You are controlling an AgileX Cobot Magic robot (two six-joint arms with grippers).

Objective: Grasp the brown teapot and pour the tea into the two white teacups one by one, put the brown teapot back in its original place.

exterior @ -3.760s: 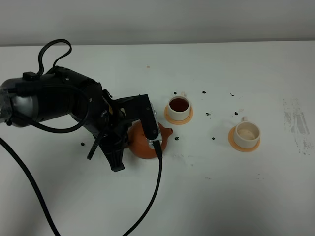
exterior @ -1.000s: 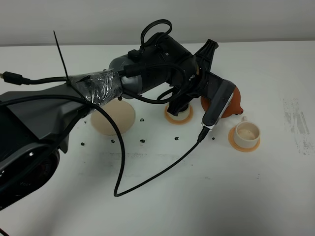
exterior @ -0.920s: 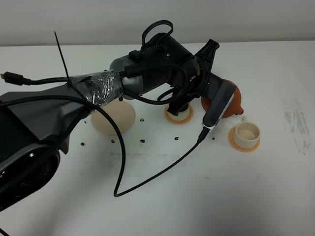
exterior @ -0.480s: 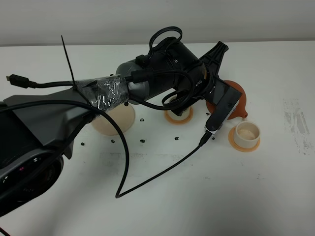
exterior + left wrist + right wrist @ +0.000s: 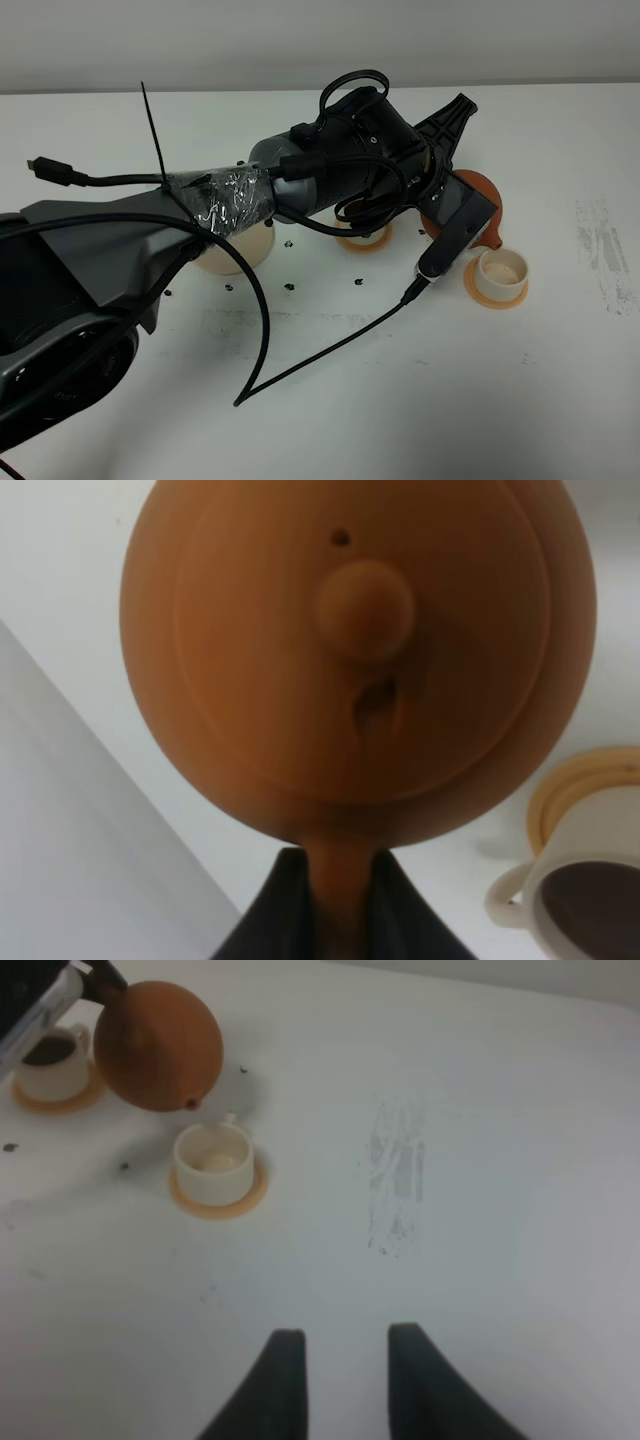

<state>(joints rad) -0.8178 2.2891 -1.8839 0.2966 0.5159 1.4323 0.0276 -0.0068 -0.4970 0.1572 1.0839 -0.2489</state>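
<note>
Left hand [image 5: 335, 895] clamps the brown teapot [image 5: 478, 205] handle at right-centre; centre spout over the empty teacup [image 5: 501, 272], tilt slowly.

Left arm reaches across the middle of the frame with the brown teapot [image 5: 482, 200]

The teapot hangs tilted at right of centre, just above an empty white cup [image 5: 500, 270] on its orange coaster [image 5: 497, 296]; a cream saucer [image 5: 240, 246] lies left of centre.

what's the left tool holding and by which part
The round orange-brown clay teapot, gripped by its straight handle in the left tool; the right tool holds nothing.
</note>
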